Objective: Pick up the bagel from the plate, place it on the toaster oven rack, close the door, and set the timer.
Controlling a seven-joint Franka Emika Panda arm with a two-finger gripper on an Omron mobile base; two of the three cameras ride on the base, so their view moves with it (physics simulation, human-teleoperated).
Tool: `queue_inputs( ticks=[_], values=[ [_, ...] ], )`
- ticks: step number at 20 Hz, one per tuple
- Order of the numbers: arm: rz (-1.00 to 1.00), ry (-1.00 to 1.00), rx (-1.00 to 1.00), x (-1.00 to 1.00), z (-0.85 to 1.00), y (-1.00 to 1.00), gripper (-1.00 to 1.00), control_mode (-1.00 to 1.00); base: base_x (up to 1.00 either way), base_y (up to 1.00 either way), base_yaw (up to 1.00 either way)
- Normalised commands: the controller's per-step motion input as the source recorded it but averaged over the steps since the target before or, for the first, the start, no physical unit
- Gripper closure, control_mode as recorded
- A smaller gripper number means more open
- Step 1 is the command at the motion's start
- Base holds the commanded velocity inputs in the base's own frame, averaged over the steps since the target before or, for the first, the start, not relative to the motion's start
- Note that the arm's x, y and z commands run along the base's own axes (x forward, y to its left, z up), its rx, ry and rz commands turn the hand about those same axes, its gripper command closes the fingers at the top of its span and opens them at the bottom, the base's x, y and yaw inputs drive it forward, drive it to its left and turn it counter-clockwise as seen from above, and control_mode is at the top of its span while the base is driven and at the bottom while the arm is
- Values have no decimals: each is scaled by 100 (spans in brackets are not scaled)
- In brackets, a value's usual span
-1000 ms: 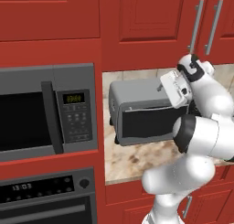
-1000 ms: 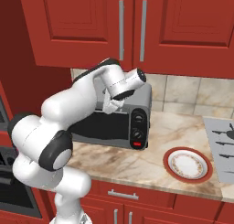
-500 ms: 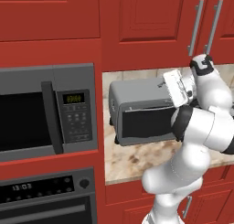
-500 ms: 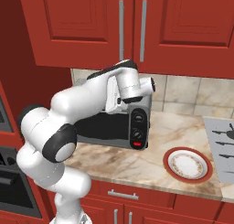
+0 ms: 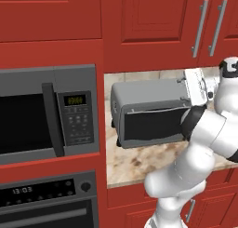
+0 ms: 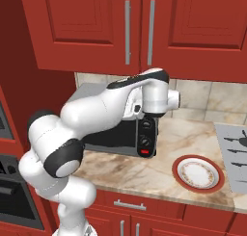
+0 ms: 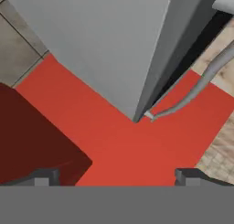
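Gripper: in the hand view the two dark finger tips [image 7: 45, 176] stand far apart at the bottom, so the gripper [image 7: 116, 176] is open wide and nothing is between its fingers. It looks down along the grey top of the toaster oven and past its front corner.

Arm: in the right base view the white arm [image 6: 103, 112] reaches over the toaster oven and its wrist hangs just above the black side panel. In the left base view the arm rises at the right and covers the right end of the oven.

Toaster oven: a grey metal box [image 5: 148, 111] on the counter, near the tiled back wall, to the right of the microwave [image 5: 49, 113].

Door: the dark glass panel [image 5: 155, 124] is shut flush with the oven front in the left base view. In the hand view the thin silver handle bar [image 7: 201, 83] stands a little away from the oven front.

Side panel: black, with knobs and a red button [image 6: 145, 152] at its lower end.

Plate: a white plate with a red rim [image 6: 198, 173] lies on the marble counter [image 6: 154, 167], to the right of the toaster oven and apart from it. Nothing lies on it.

Bagel: I cannot tell where it is.

Rack: I cannot tell; the dark glass hides the inside.
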Motion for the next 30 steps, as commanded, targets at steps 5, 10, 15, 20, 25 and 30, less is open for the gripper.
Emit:
queue_inputs(
  ticks=[5,10,15,20,25,30],
  values=[
    [-18,-13,3,-99,13,-5,-100,-100,0,0,0],
    [-27,-18,0,-93,0,0,-100,-100,0,0,0],
    [-34,-14,-1,-82,0,0,-100,-100,0,0,0],
    [-39,-10,-14,-39,-30,0,-100,-100,0,0,0],
    [-31,-3,-18,0,-53,-18,-100,-100,0,0,0],
    [-13,0,-6,23,-32,-74,-100,-100,0,0,0]
  ],
)
